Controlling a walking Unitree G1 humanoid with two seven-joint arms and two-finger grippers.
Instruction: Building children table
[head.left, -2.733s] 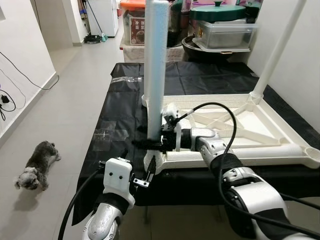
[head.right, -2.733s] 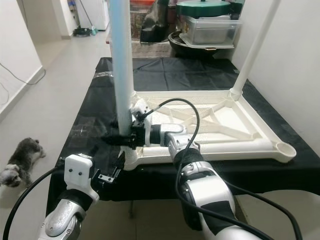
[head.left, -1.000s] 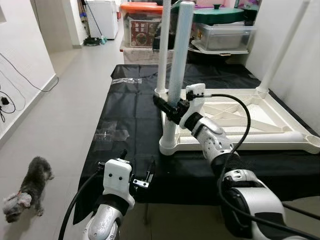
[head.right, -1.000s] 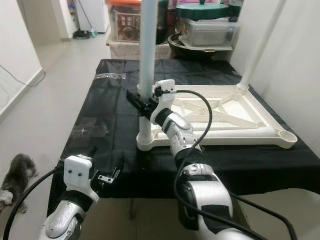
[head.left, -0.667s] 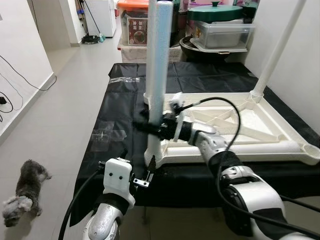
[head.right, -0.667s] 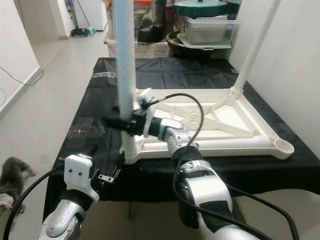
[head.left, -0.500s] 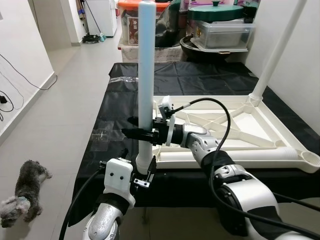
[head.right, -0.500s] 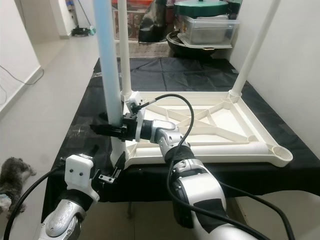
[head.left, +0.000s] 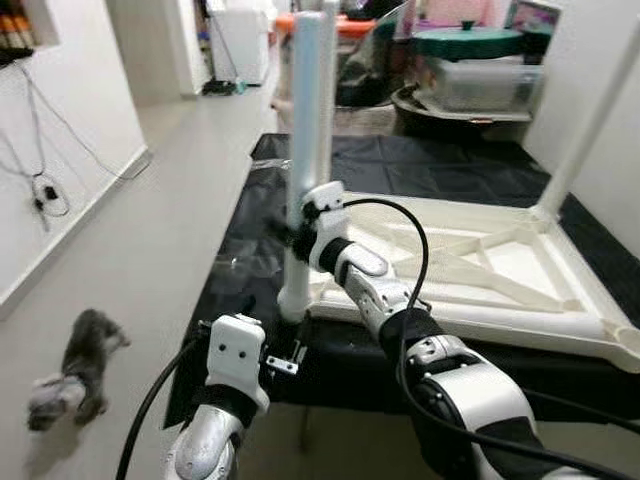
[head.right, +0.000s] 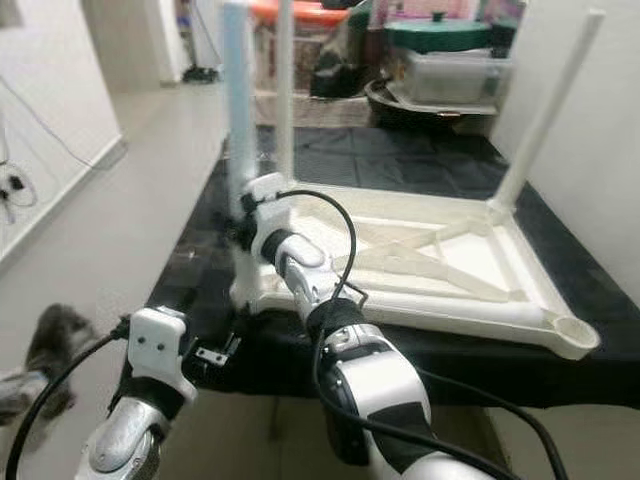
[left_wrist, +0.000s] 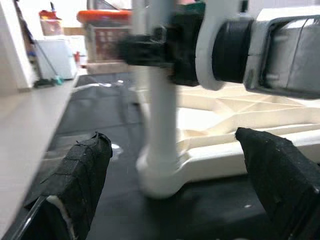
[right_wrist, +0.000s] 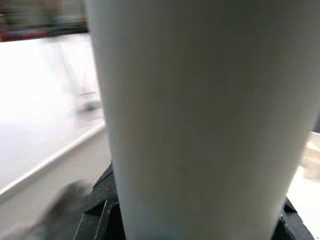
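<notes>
A white children's table (head.left: 500, 275) lies upside down on a black-covered worktop (head.left: 400, 160). Its near-left leg (head.left: 305, 120) stands upright in the corner socket (left_wrist: 160, 175). My right gripper (head.left: 296, 236) is shut on that leg about a third of the way up; in the right wrist view the leg (right_wrist: 200, 115) is very close, with a black finger (right_wrist: 100, 215) beside it. My left gripper (head.left: 262, 338) hangs open at the worktop's front edge, just short of the socket, its fingers (left_wrist: 75, 185) wide apart. Two more legs (head.right: 545, 110) stand at the far corners.
The table's near-right corner socket (head.right: 572, 335) holds no leg. Storage boxes and pots (head.left: 470, 60) crowd the far end of the worktop. A white wall runs along the right. A small grey dog (head.left: 75, 365) is on the floor at the left, near a hallway.
The whole view has swung. My right gripper stays shut on the near-left leg, and that corner now sits a little farther from my left gripper. The dog has moved along the floor.
</notes>
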